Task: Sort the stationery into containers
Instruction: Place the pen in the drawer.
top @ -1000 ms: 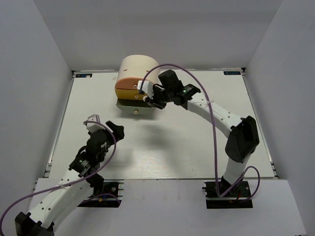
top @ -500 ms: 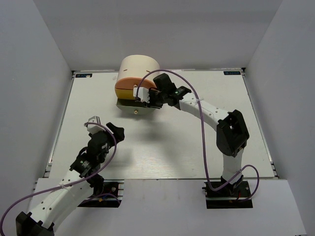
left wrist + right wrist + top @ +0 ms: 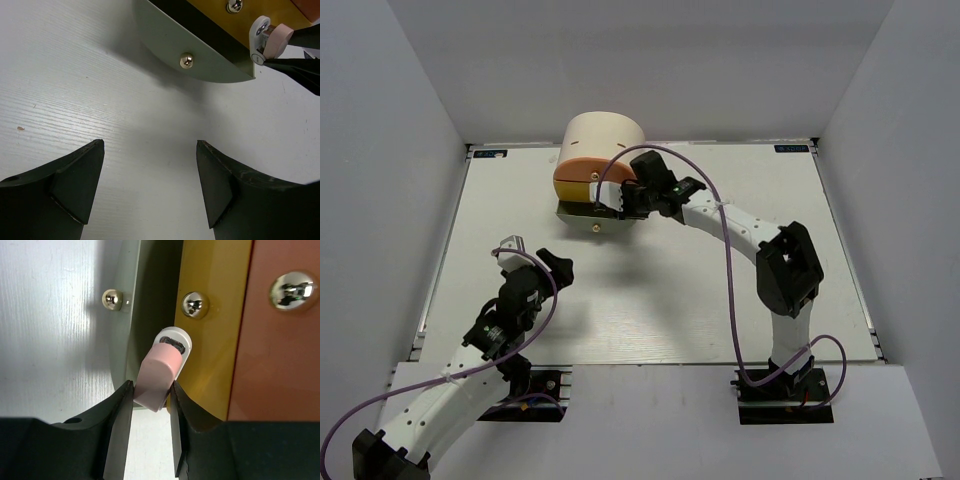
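Note:
My right gripper (image 3: 152,390) is shut on a small pink eraser (image 3: 159,377) with a white end piece. It holds the eraser at the dark gap between a pulled-out pale green drawer (image 3: 125,270) and the yellow drawer (image 3: 215,350). The orange drawer (image 3: 285,365) sits above the yellow one, and both are pushed in. From above, the right gripper (image 3: 610,197) is at the front of the cream cabinet (image 3: 605,135). My left gripper (image 3: 532,255) hangs open over bare table, well short of the cabinet. In its wrist view the eraser (image 3: 278,40) shows at top right. No other stationery is in view.
Each drawer front carries a small round metal knob (image 3: 112,299). The pale green drawer (image 3: 590,215) juts out over the white table (image 3: 660,290). Grey walls close in the table on three sides. The right arm's purple cable (image 3: 730,260) loops above the table.
The right arm has swung left and in toward the cabinet front, carrying the eraser with it. The left arm has not moved.

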Available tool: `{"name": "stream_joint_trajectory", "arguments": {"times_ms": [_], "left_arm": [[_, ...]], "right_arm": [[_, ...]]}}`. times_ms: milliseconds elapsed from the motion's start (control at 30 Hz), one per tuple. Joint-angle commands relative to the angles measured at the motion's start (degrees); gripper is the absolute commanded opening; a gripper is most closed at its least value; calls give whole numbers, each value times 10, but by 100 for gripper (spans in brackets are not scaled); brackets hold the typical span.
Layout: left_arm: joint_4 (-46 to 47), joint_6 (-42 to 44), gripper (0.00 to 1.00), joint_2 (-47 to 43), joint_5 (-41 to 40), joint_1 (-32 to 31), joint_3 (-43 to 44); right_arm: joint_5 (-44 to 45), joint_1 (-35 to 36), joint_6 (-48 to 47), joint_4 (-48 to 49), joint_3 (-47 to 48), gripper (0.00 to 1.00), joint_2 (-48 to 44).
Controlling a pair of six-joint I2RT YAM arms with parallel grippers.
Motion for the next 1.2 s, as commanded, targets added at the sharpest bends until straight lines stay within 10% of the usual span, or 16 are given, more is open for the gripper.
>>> {"name": "stream_joint_trajectory", "arguments": {"times_ms": [0,367,767,1000,1167], "left_arm": [[1,-3,83,-6,5,3,-2],[-9,-3,83,-11,10,3,-2],[91,17,72,76,42,3,-12],[206,65,30,238,74,10,20],[253,106,28,400,86,10,93]], "right_arm": [[-7,0,-20,17,-7,14,9],[-8,1,-11,17,-19,52,11],[-32,-1,34,0,-41,58,-54],[-57,-9,129,-36,-40,15,-111],[-60,-30,189,-50,-66,13,-142]]}}
